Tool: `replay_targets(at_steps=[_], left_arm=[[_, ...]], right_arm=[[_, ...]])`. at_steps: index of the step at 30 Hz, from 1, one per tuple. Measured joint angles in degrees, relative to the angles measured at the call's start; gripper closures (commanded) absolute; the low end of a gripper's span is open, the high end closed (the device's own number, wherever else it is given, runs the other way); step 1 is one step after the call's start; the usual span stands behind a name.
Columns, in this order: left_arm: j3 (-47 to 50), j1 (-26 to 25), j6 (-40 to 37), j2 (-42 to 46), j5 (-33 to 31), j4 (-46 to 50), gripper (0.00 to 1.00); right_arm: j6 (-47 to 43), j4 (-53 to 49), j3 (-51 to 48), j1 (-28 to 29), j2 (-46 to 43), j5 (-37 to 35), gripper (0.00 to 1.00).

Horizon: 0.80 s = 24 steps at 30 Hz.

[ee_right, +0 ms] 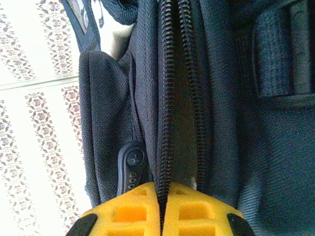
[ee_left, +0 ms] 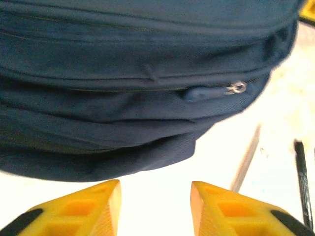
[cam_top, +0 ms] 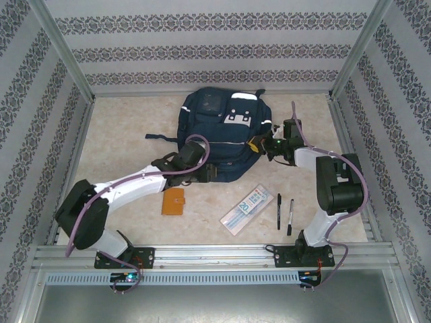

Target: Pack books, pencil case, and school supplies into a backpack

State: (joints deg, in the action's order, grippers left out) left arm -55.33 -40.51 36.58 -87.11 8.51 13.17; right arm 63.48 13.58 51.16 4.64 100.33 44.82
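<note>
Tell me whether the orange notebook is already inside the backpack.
No, in the top view the orange notebook lies out on the table, on the near side of the backpack.

Matt woven cloth backpack (ee_right: 108, 113); smooth yellow plastic right tool (ee_right: 163, 191)

Pale walls (cam_top: 202, 47) papered with bands of dark floral pattern (three bands cross the back one) close in the bench (cam_top: 121, 141) on three sides. Its top is cream and mottled, brightly and evenly lit. Metal posts (cam_top: 64, 50) stand at the back corners, and ribbed rails (cam_top: 215, 254) run along the near edge.
</note>
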Motion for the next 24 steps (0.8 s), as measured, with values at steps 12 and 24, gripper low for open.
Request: replay_targets(at_steps=[12, 24], left_arm=[[-9.77, -0.24, -20.02, -7.67, 3.91, -3.28, 0.52], [-16.72, 0.63, -19.98, -14.80, 5.53, 2.95, 0.48]], right_arm=[[1.29, -0.13, 0.52, -0.04, -0.33, 1.64, 1.00], [1.27, -1.03, 0.52, -0.76, -0.72, 2.99, 1.00]])
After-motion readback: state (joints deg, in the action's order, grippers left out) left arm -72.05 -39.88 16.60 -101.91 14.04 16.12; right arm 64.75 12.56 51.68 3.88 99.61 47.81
